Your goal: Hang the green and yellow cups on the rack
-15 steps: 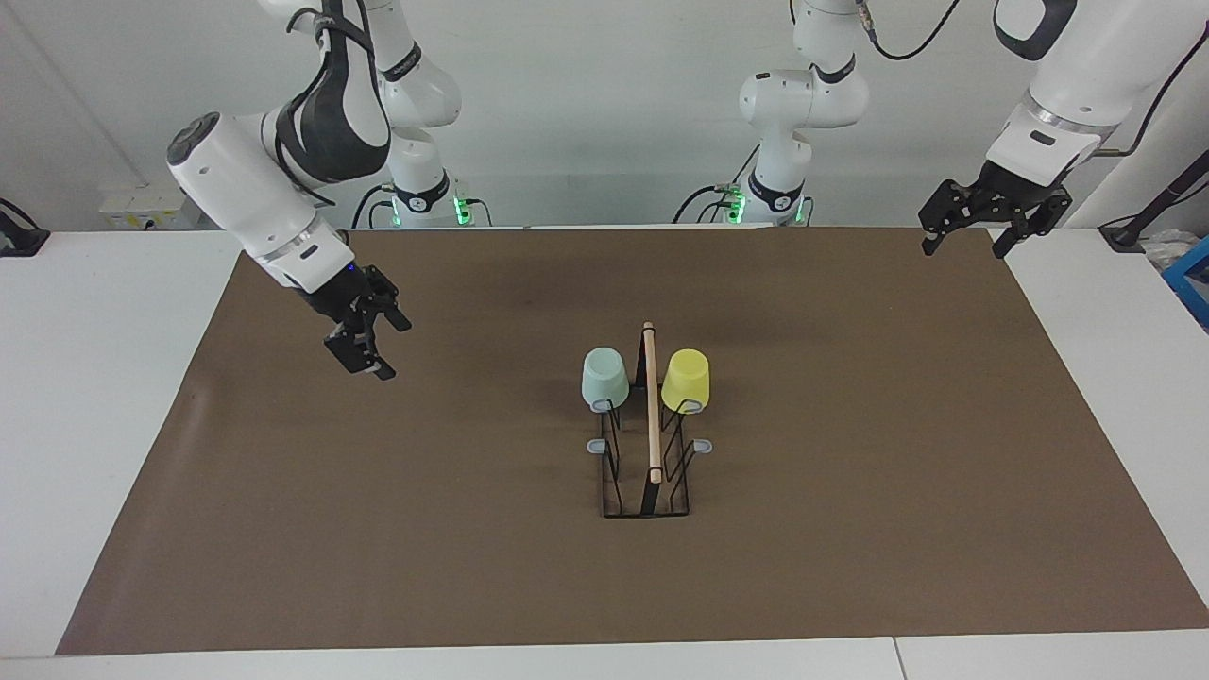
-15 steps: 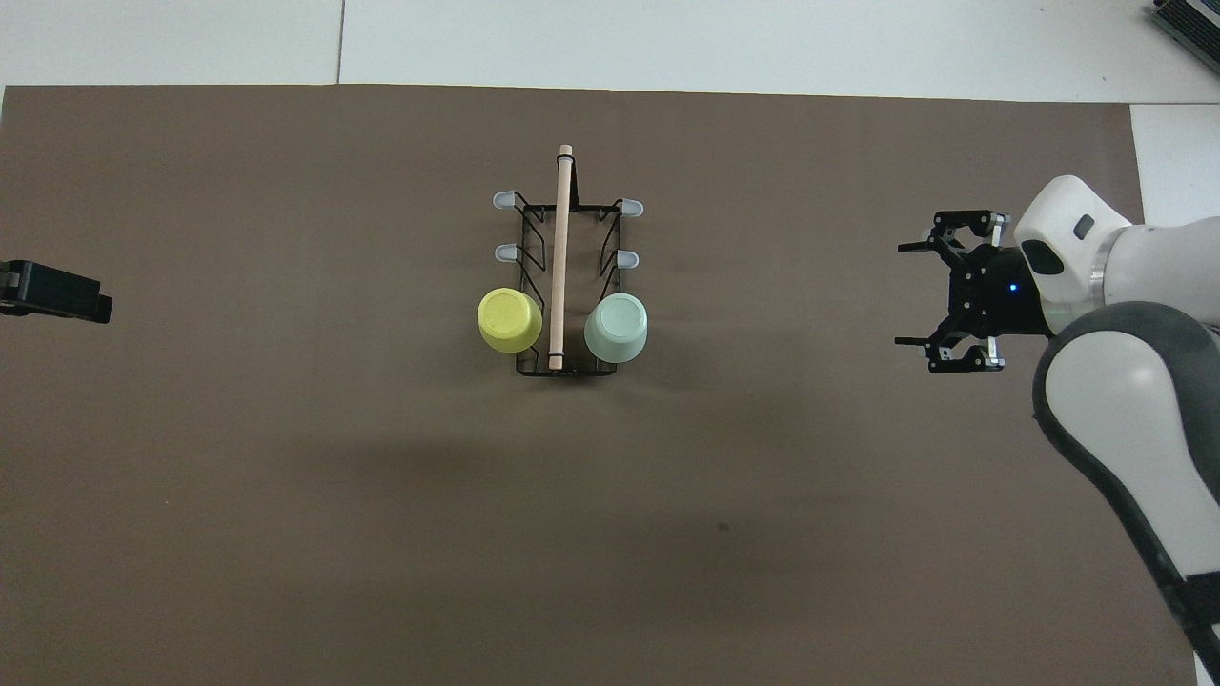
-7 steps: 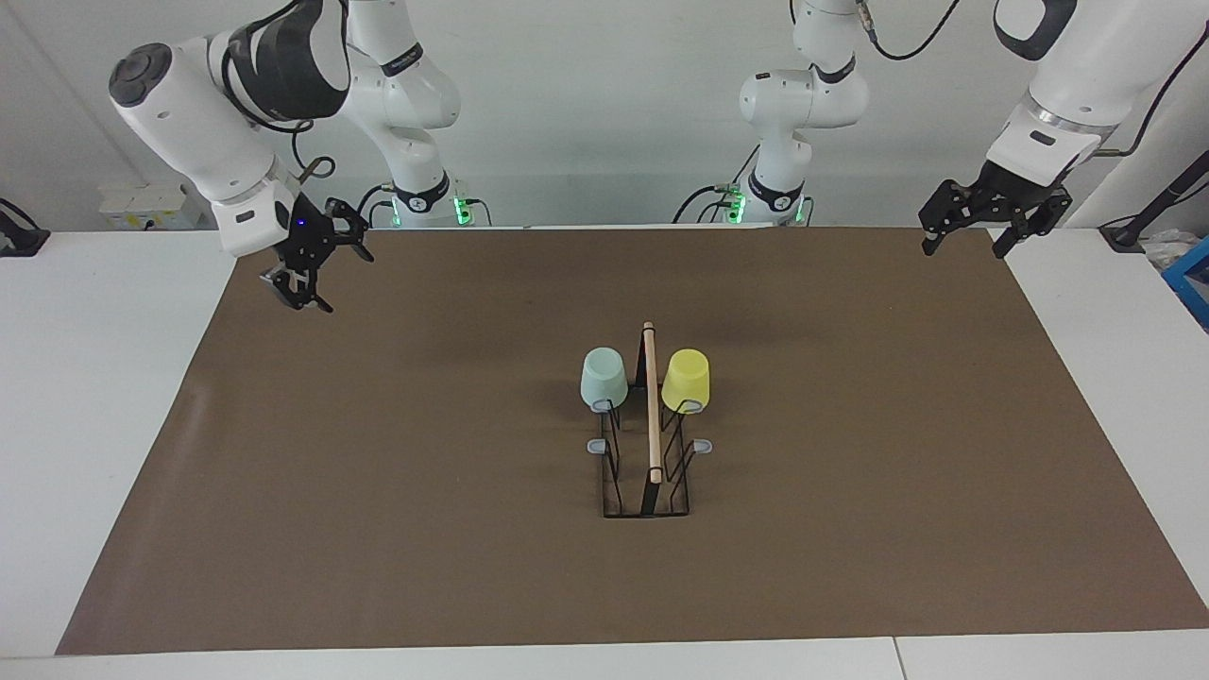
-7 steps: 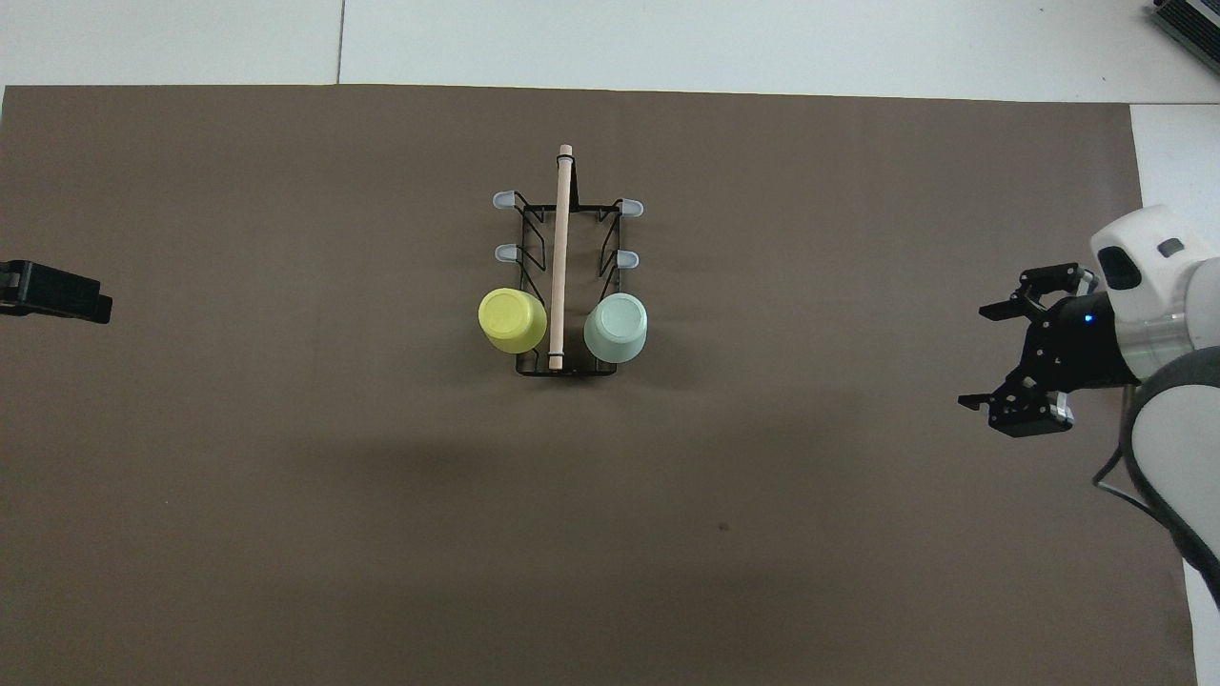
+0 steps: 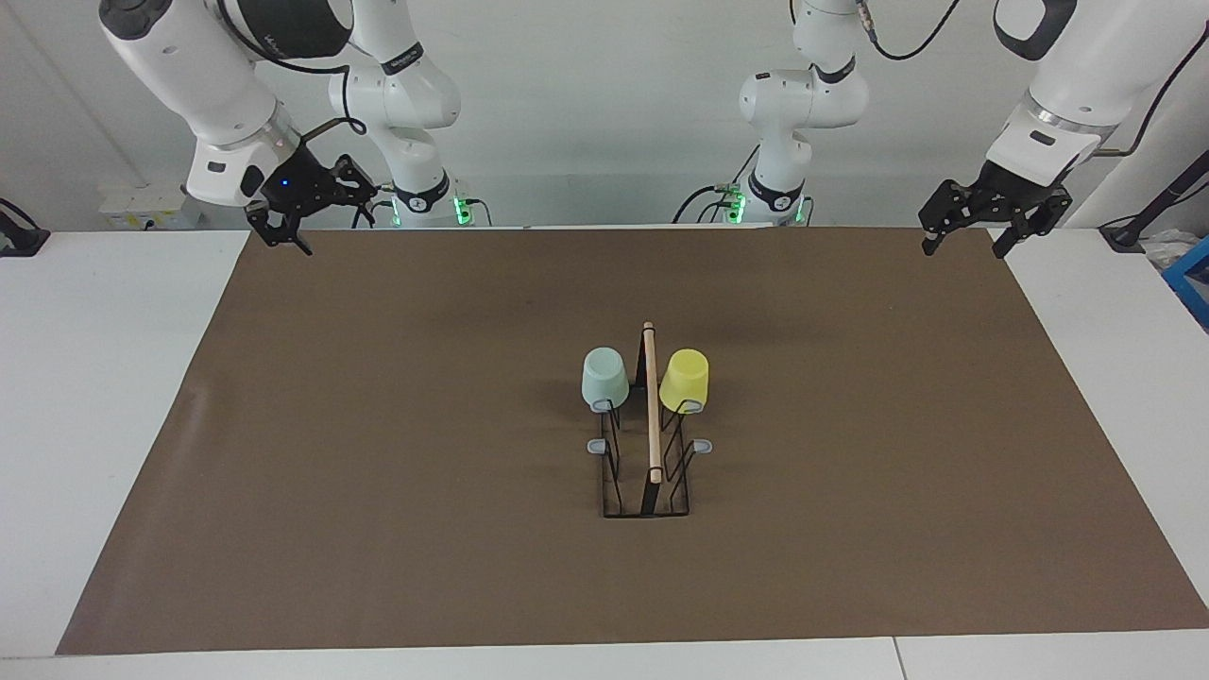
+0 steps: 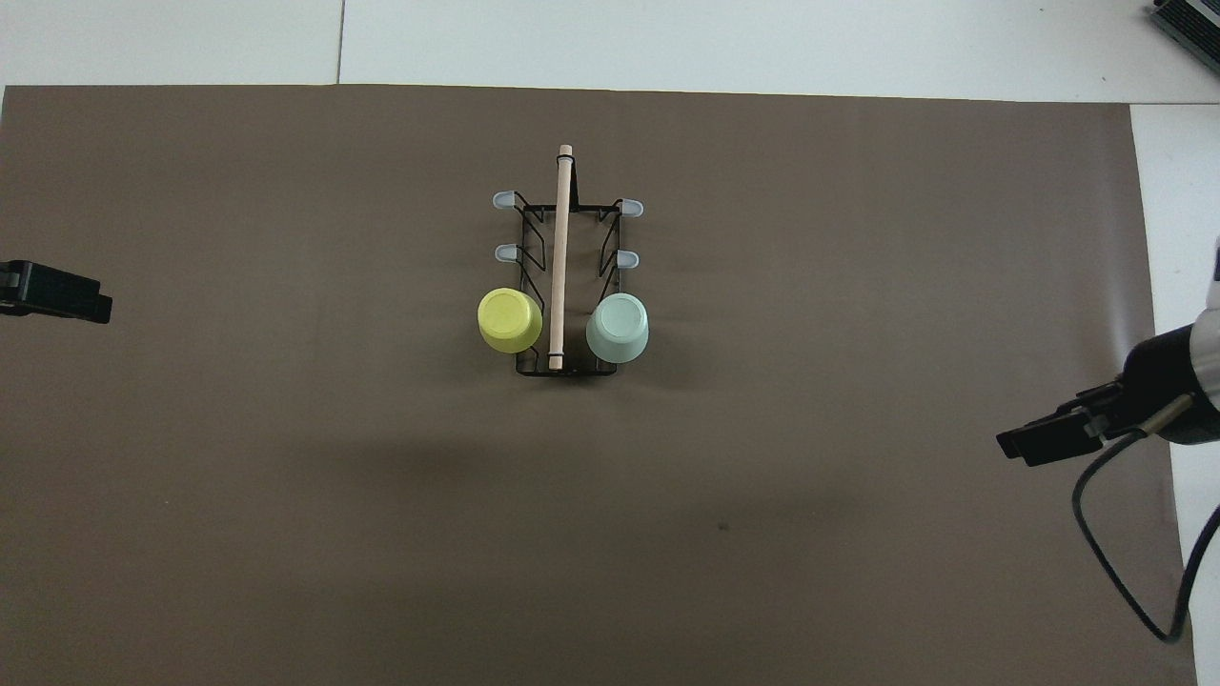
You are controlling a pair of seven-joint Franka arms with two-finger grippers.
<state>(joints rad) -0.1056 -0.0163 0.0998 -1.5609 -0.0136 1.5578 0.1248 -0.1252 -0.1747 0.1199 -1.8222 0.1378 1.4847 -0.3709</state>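
Task status: both cups hang inverted on the rack (image 5: pixel 647 472), which stands at the middle of the brown mat (image 5: pixel 378 491) on the desk (image 5: pixel 94 425). The green cup (image 5: pixel 604 378) sits on a prong on the side toward the right arm's end; the yellow cup (image 5: pixel 686 380) sits on the matching prong on the side toward the left arm's end, with the wooden handle (image 5: pixel 651 401) between them. These are the prongs nearest the robots; the other grey-tipped prongs carry nothing. The hanging step appears complete, and the next move likely calls only for both arms to park clear of the rack. The right gripper (image 5: pixel 300 212) is raised over the mat corner near its base, fingers open and empty. The left gripper (image 5: pixel 982 219) waits over the opposite mat corner, fingers open and empty. Compared with one second ago, the right gripper has withdrawn upward and back from a lower position over the mat; the left gripper, cups and rack are unchanged.
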